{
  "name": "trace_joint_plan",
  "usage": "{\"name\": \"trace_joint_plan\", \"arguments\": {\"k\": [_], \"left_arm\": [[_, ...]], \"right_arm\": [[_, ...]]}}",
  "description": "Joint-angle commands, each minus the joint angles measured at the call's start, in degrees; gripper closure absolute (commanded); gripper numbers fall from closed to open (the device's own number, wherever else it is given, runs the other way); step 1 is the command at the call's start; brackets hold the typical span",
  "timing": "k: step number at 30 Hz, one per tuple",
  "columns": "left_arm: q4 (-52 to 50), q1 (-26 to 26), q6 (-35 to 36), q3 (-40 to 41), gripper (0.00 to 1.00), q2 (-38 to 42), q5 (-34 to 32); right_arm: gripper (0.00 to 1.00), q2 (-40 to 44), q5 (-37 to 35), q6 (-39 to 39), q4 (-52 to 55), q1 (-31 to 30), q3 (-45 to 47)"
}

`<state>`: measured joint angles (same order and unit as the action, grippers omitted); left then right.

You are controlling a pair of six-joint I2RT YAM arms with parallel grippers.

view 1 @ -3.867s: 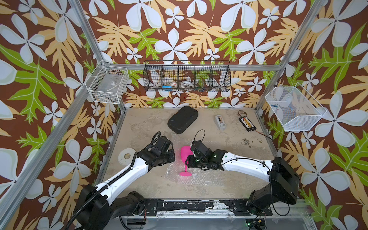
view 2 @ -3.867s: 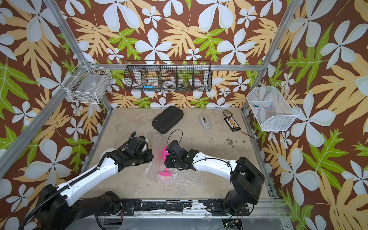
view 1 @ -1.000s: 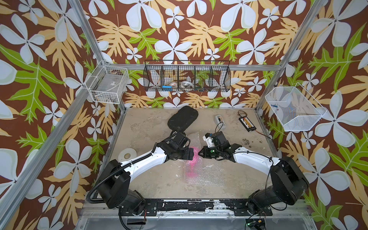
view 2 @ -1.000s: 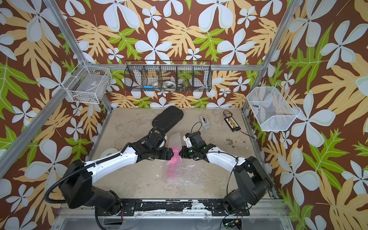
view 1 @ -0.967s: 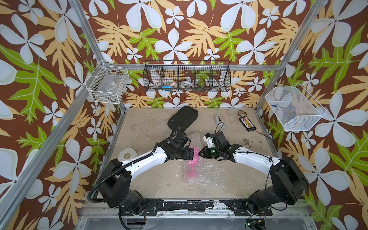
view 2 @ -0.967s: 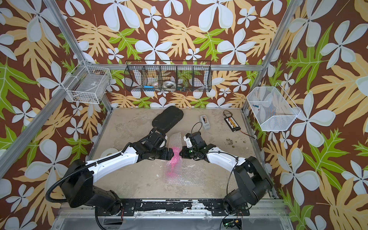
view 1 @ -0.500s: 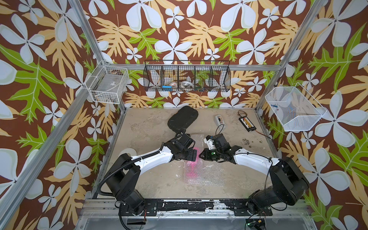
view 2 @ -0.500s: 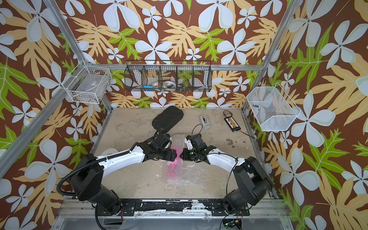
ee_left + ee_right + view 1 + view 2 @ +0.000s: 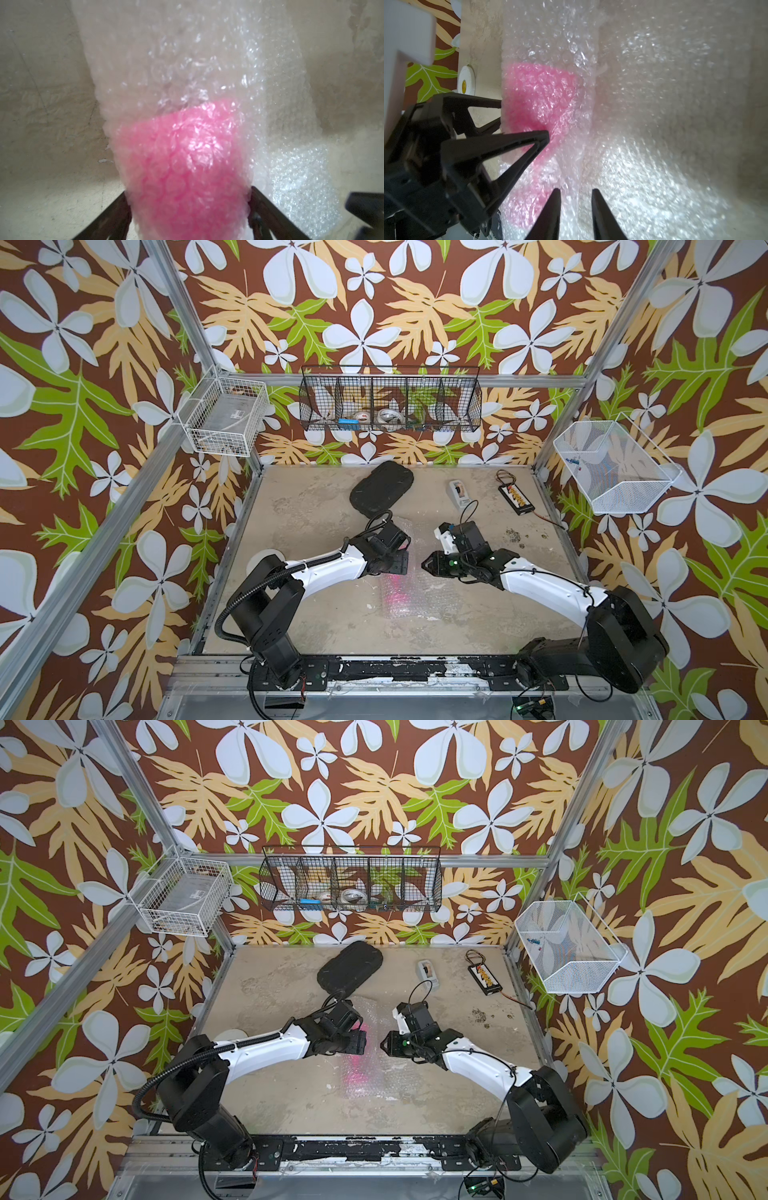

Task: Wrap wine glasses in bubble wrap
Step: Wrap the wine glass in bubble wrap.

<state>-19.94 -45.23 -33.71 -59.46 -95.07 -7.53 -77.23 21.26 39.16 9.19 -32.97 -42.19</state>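
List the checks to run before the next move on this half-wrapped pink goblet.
1. Grip: the left pincer clamps the pink goblet by its cup, through the bubble wrap: ok.
2. Wrap covers the cup: ok.
3. Second arm: the right pincer has its jaws parted, free to regrasp: ok.
4. Sheet fully rolled around the goblet: not ok; a loose part lies flat on the table.
5. Stem and foot covered all round: cannot tell.

Black case (image 9: 381, 492) lies near grey tape dispenser (image 9: 458, 494).
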Motion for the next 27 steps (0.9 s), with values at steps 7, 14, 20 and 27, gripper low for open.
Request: {"name": "trace_joint_plan", "arguments": {"k": [7,14,20,27], "left_arm": [[-3.0,0.0,-2.3,-0.9,0.17,-1.2,-2.9],[-3.2,0.0,-2.3,-0.7,0.17,-1.0,-2.5],[-3.3,0.0,-2.3,-1.0,0.14,-0.8,-2.1],[-3.8,1.0,-2.0,-1.3,0.11,0.0,-2.1]], "right_arm": [[0.68,-2.8,-2.1,4.4,-7.2,-5.8,0.5],[0.74,-9.9,-3.1,4.9,-12.7,-6.0,-1.1],[0.78,-15.5,-1.5,4.9,-16.7,-6.0,-1.6],[0.79,-18.3,-0.3,6.4,-20.7,-6.1,0.3]]}}
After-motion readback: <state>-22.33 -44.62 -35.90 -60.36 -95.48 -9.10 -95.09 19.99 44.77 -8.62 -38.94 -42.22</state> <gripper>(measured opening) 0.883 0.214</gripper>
